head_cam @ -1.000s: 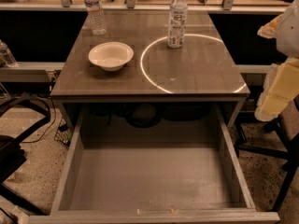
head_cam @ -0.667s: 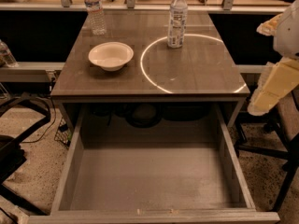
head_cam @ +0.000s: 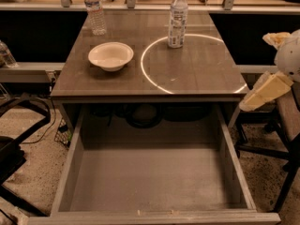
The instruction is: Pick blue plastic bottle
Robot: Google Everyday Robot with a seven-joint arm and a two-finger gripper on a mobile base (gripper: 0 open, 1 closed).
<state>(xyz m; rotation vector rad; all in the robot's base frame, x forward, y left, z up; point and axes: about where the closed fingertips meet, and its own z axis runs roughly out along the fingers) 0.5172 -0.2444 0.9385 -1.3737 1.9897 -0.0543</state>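
Note:
The blue plastic bottle stands upright at the back of the table, right of centre, with a white cap and a pale printed label. It sits on the far rim of a bright ring of light on the tabletop. My gripper shows as cream-coloured parts at the right edge of the view, beside the table's front right corner. It is well in front of and to the right of the bottle, and nothing is in it.
A clear ribbed water bottle stands at the back left. A cream bowl sits left of centre on the wooden table. A wide drawer is pulled out open below the front edge. Chair legs stand at both sides.
The gripper's lower cream part has tilted and swung left toward the table's front right corner. The bottle, the bowl and the drawer have not moved.

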